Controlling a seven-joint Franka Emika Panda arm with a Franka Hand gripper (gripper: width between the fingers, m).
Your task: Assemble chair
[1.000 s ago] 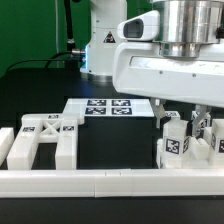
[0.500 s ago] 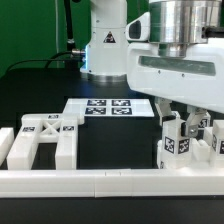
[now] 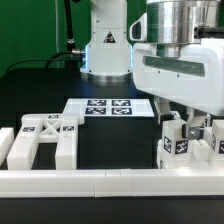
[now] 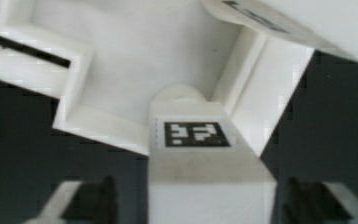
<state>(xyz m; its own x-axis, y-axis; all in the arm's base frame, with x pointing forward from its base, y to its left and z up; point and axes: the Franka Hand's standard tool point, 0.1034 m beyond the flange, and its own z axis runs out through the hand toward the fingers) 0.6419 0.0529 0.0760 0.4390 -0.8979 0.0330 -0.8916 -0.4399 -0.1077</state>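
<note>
As it straddles the leg (image 4: pixel 208 170), gripper (image 4: pixel 194 205): wide, holding nothing.
Leg: screwing-in step, not yet done.
Next: turn back, open, and grip it again.

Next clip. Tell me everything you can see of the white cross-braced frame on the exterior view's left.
The frame is matte white plastic, blocky, with a cross brace in its top bar and a black-and-white tag at each end of that bar. Two square arms run from the bar toward the low white rail, leaving a gap between them. It lies flat on the black table. Its arm ends reach the rail, but actual contact is unclear. A small white block sits close beside it. Nothing grips it.
</note>
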